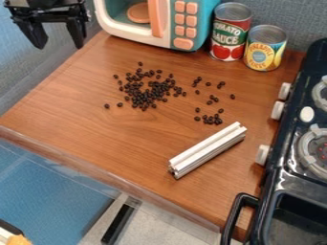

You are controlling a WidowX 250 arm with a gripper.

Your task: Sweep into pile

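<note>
loosely scattered, dark beans (143, 99) lie below and right of the hand (60, 47), which gapes wide.

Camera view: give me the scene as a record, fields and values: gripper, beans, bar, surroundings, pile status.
gripper: upper left, off the counter's left edge, jaws apart, nothing between them
beans: dense main cluster near middle, smaller groups and strays to its right, two strays lower left
bar: silvery, grooved, lying slanted below the right-hand beans
surroundings: toy microwave and two cans behind, toy stove right
pile_status: not one pile
</note>
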